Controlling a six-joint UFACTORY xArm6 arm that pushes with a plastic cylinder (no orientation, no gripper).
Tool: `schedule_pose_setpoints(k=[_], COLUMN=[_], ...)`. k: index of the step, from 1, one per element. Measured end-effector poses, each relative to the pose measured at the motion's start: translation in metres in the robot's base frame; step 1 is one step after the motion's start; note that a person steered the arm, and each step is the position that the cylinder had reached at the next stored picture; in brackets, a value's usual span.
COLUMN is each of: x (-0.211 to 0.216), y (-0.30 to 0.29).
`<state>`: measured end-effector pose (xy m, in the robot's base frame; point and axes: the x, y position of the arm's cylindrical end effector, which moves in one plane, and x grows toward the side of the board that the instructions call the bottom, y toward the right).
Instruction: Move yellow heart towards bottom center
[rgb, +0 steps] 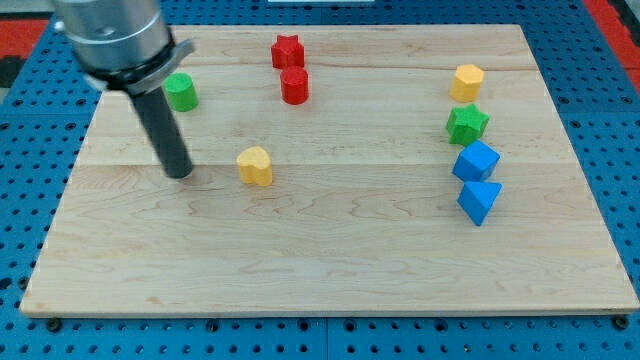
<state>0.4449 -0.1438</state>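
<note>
Eight small blocks lie on a pale wooden board that rests on a blue pegboard surface. The one camera view shows my tip set down on the board's left half, with the dark rod rising toward the view's top left into a grey housing. My tip holds nothing and touches no block; it is a bare rod end with nothing to close.

The yellow heart sits near the board's middle, to the view's right of my tip and at about the same level, with a clear gap of bare wood between them. A green cylinder stands beside the rod, higher in the view. A red star lies near the top edge, with a red cylinder just below it. On the view's right, a yellow hexagon is uppermost, then a green star, then a blue cube, and a blue triangle lowest; the two blue blocks look to be touching.
</note>
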Motion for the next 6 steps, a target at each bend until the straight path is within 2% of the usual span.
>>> schedule_pose_setpoints(k=[2,3,4,6], x=[0.003,0.033,0.055,0.048], y=[0.152,0.226,0.198,0.095])
